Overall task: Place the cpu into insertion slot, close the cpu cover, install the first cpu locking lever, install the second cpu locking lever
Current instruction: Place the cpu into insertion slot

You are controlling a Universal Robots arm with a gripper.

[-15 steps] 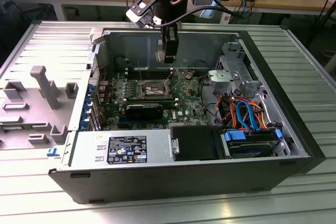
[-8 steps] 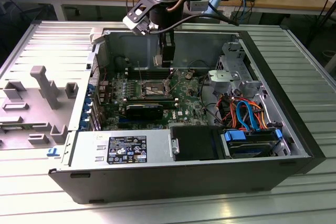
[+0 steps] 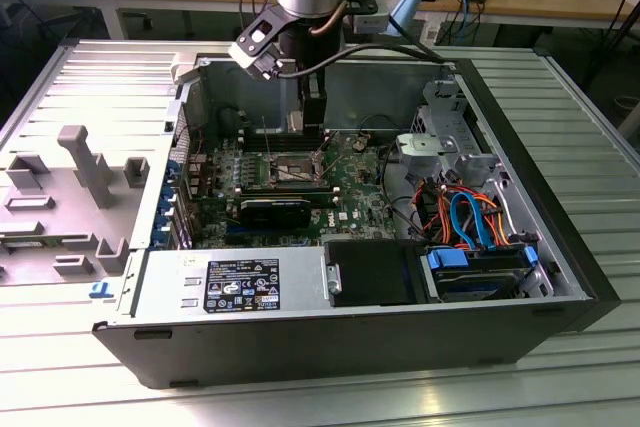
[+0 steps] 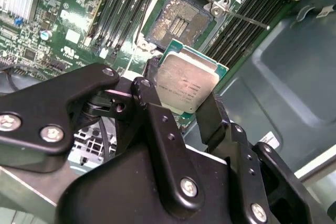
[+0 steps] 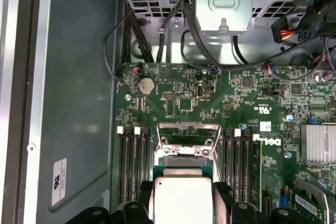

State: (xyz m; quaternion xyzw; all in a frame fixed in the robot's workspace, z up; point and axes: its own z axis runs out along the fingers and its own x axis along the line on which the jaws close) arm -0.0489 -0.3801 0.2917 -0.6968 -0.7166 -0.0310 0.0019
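The flat silver-grey square cpu [image 4: 187, 83] is being clamped by the black gripper [image 4: 181, 98] — off to one side of the dark-centred insertion slot [image 4: 178, 19].

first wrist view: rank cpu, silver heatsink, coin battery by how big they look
1. cpu, largest, but nearest the camera, so unsure
2. silver heatsink, partly out of frame
3. coin battery, clearly smallest

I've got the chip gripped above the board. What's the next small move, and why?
Probably shift the gripper across until the chip sits squarely over the socket, before any lowering. In the second wrist view the chip hangs clear of the board and off to one side of the socket, whose dark centre lies uncovered.
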